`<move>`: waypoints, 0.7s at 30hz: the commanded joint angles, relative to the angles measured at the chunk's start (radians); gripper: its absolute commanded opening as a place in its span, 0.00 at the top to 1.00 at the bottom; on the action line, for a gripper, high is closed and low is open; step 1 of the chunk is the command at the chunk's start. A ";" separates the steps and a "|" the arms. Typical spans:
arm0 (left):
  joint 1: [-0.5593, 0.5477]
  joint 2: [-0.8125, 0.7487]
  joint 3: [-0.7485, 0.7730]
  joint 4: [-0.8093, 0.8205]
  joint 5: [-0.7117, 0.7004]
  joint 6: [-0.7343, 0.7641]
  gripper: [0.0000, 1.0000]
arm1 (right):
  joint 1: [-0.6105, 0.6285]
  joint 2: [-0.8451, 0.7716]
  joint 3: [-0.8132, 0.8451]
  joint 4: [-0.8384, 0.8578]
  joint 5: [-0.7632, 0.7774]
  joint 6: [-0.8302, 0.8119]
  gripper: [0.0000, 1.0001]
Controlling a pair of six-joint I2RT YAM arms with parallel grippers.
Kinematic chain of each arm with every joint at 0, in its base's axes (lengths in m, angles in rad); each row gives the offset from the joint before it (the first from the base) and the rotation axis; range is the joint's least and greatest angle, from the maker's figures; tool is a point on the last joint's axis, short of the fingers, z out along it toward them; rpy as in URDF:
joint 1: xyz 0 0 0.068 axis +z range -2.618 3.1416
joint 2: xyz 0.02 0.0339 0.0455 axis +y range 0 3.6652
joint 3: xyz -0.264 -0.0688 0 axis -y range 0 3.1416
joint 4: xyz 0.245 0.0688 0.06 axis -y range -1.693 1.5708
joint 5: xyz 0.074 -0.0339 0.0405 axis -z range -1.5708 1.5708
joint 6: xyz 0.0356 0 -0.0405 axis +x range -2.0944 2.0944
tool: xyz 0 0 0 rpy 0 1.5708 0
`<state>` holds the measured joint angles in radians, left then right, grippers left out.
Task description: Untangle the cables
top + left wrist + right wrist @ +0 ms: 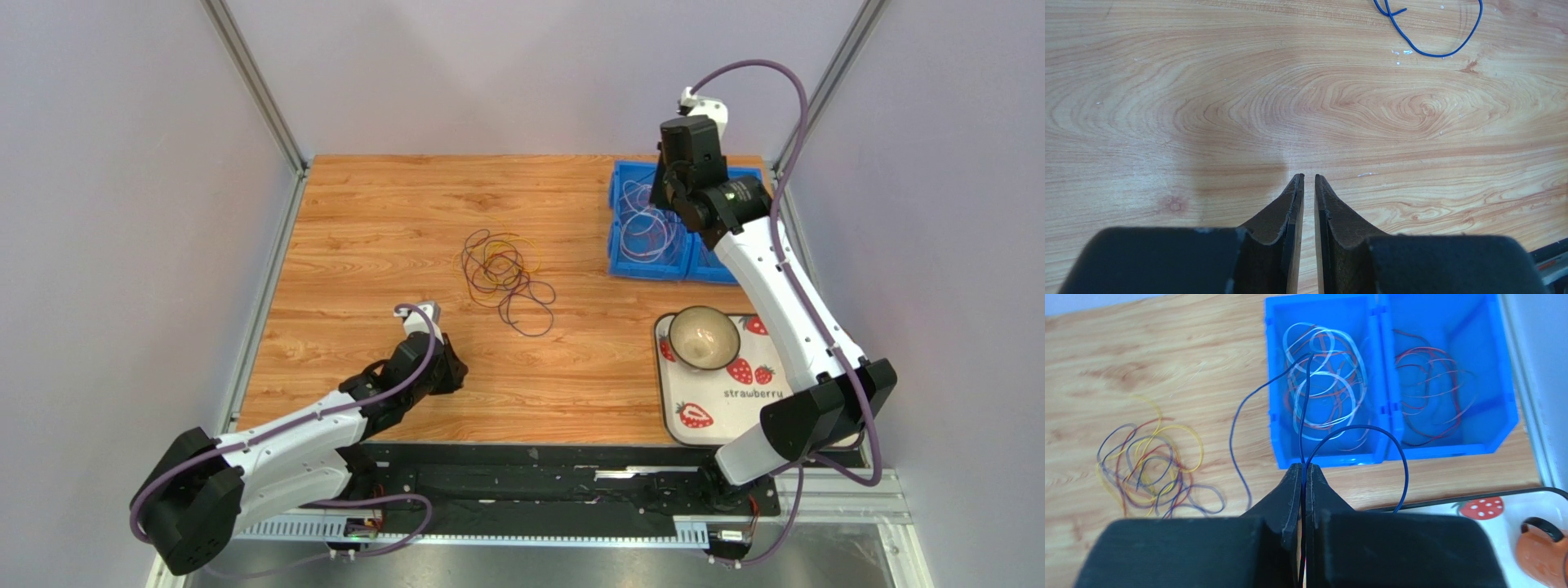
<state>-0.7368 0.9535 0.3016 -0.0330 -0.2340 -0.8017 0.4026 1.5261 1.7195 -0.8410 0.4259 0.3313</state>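
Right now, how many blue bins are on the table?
2, at the far right corner: the inner bin holds white and red wires; the outer bin holds red wires.

Left arm (pixel 307 429): stretched low from its base across the near edge of the table (pixel 368 221), left of centre.
Left gripper (pixel 1309 179): angled down at the tabletop, its two fingers parted by a narrow gap with nothing between them.
Right arm (pixel 785 306): reared up along the right edge, reaching to the far right corner.
Right gripper (pixel 1303 470): fingers pressed together, pinching a dark blue cable (pixel 1231 438).
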 commanded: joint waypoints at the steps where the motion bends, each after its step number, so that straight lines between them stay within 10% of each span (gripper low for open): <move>1: 0.002 -0.015 0.008 0.027 0.002 0.001 0.80 | -0.086 -0.014 0.060 0.029 0.037 -0.018 1.00; 21: 0.002 -0.021 0.004 0.062 -0.005 0.007 0.81 | -0.392 0.264 0.258 0.088 0.008 0.064 1.00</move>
<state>-0.7368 0.9493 0.3016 -0.0093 -0.2340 -0.8009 0.0402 1.7367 1.9026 -0.8028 0.4427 0.3637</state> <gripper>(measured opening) 0.189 0.013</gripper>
